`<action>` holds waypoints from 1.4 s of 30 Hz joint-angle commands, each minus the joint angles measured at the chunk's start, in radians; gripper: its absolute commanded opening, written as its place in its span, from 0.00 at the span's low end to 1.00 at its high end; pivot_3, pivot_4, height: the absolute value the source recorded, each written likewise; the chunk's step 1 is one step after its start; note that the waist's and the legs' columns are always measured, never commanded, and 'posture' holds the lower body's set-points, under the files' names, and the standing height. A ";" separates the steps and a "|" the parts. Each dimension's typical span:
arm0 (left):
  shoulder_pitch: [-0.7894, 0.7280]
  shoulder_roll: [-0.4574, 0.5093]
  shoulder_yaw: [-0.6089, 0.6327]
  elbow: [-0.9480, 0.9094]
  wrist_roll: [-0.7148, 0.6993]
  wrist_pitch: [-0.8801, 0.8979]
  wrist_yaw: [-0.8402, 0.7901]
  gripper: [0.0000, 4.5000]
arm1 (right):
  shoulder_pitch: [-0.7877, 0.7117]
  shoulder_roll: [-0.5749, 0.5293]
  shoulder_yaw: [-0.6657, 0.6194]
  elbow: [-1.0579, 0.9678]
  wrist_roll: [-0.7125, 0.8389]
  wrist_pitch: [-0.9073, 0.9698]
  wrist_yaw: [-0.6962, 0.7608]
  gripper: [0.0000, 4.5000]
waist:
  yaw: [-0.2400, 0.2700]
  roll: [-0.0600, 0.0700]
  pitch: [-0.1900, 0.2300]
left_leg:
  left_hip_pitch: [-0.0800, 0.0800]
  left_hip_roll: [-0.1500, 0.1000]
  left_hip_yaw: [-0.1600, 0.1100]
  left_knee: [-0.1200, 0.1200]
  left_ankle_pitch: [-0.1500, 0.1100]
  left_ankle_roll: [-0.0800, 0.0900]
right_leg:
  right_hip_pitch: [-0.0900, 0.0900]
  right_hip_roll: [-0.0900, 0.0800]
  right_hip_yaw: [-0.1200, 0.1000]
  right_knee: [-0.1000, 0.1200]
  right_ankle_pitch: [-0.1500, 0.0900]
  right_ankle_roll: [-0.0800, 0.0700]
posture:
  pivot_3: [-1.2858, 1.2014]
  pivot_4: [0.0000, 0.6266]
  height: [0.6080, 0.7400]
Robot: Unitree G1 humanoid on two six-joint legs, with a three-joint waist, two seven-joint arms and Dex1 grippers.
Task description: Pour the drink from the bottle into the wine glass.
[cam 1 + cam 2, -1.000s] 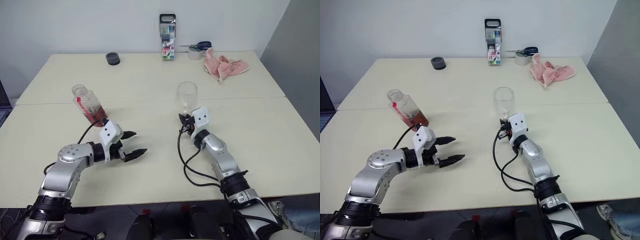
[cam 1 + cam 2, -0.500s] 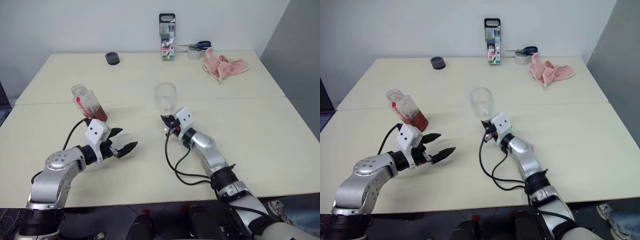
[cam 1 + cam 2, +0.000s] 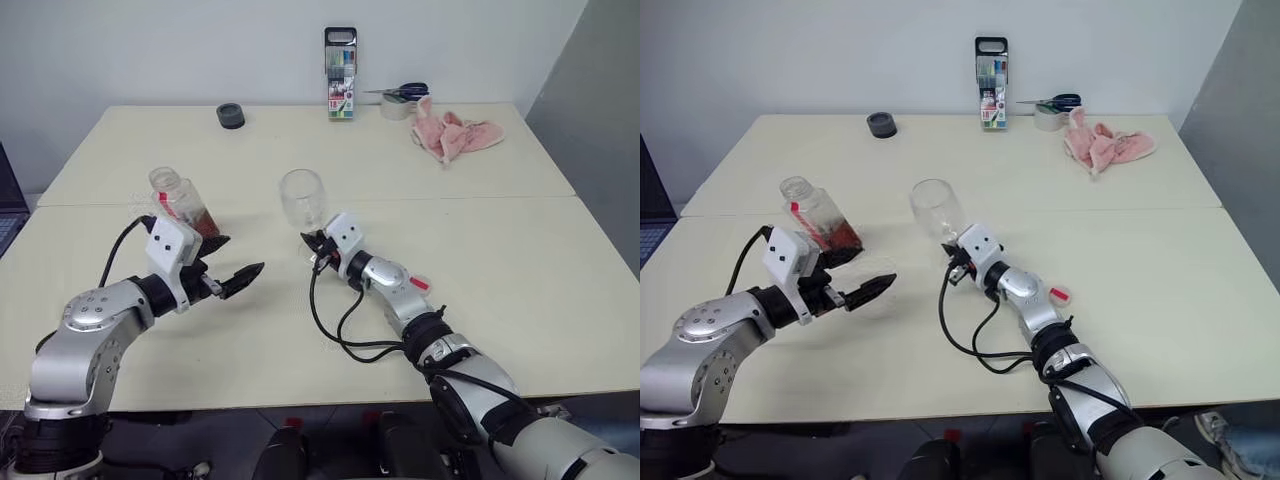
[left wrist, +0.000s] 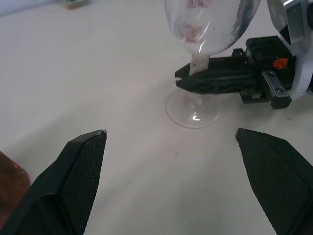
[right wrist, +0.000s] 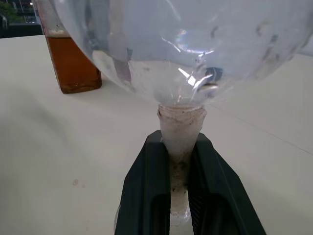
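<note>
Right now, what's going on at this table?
The right hand is shut on the stem of the wine glass, which stands empty near the middle of the table. The left hand is open and holds nothing, poised just in front of the bottle. The bottle stands uncapped with the drink low in it. Nothing has been poured yet.

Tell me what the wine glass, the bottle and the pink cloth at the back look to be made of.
Wine glass: clear and glossy, with sharp highlights on bowl and foot; glass or hard clear plastic, the look leaves it open.
Bottle: thin clear plastic by its look, squarish, amber drink in its lower part.
Pink cloth: soft, matte fabric, crumpled into folds.
</note>
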 commanded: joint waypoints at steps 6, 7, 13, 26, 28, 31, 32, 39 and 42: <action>-0.055 0.021 0.040 -0.006 -0.023 -0.061 -0.034 1.00 | -0.023 0.011 -0.027 0.016 0.003 -0.013 0.013 0.04 | -0.001 0.000 0.000 | 0.000 0.000 0.000 0.000 0.000 0.000 | 0.000 0.000 0.000 0.000 0.000 0.000 | 0.52 0.24 1.00; -0.057 0.021 0.039 -0.002 -0.020 -0.074 -0.040 1.00 | -0.024 0.011 -0.030 0.016 0.004 -0.013 0.015 0.11 | -0.001 0.000 0.000 | 0.000 0.000 0.000 0.000 0.000 0.000 | 0.000 0.000 0.000 0.000 0.000 0.000 | 0.52 0.24 1.00; -0.076 0.006 0.029 0.030 -0.015 -0.150 -0.063 1.00 | -0.023 0.014 -0.041 0.010 0.006 -0.017 0.025 0.56 | -0.002 0.000 0.000 | 0.000 0.000 0.000 0.000 0.000 0.000 | 0.000 0.000 0.000 0.000 0.000 0.000 | 0.52 0.24 1.00; -0.106 -0.044 0.033 0.074 -0.037 -0.255 -0.071 1.00 | 0.004 0.022 -0.051 -0.036 0.019 -0.003 0.060 0.98 | -0.002 0.000 0.000 | 0.000 0.000 0.000 0.000 0.000 0.000 | 0.000 0.000 0.000 0.000 0.000 0.000 | 0.52 0.24 1.00; -0.104 -0.059 0.033 0.074 -0.042 -0.265 -0.064 1.00 | 0.010 0.019 -0.049 -0.050 0.020 0.003 0.071 0.98 | -0.002 0.000 0.000 | 0.000 0.000 0.000 0.000 0.000 0.000 | 0.000 0.000 0.000 0.000 0.000 0.000 | 0.52 0.24 1.00; -0.092 -0.077 0.021 0.070 -0.036 -0.278 -0.062 1.00 | 0.027 0.008 -0.040 -0.084 0.018 0.013 0.090 0.98 | -0.002 0.000 0.000 | 0.000 0.000 0.000 0.000 0.000 0.000 | 0.000 0.000 0.000 0.000 0.000 0.000 | 0.52 0.24 1.00; -0.089 -0.082 0.018 0.068 -0.035 -0.279 -0.062 1.00 | 0.033 0.005 -0.038 -0.095 0.017 0.016 0.095 0.98 | -0.002 0.000 0.000 | 0.000 0.000 0.000 0.000 0.000 0.000 | 0.000 0.000 0.000 0.000 0.000 0.000 | 0.52 0.24 1.00; -0.067 -0.119 -0.008 0.050 -0.035 -0.265 -0.049 1.00 | 0.145 -0.059 -0.018 -0.292 0.012 0.110 0.137 0.98 | -0.001 0.000 0.000 | 0.000 0.000 0.000 0.000 0.000 0.000 | 0.000 0.000 0.000 0.000 0.000 0.000 | 0.52 0.24 1.00; -0.021 -0.126 -0.022 0.042 -0.036 -0.238 -0.049 1.00 | 0.254 -0.127 0.005 -0.487 0.027 0.211 0.189 0.98 | -0.001 0.000 0.000 | 0.000 0.000 0.000 0.000 0.000 0.000 | 0.000 0.000 0.000 0.000 0.000 0.000 | 0.52 0.24 1.00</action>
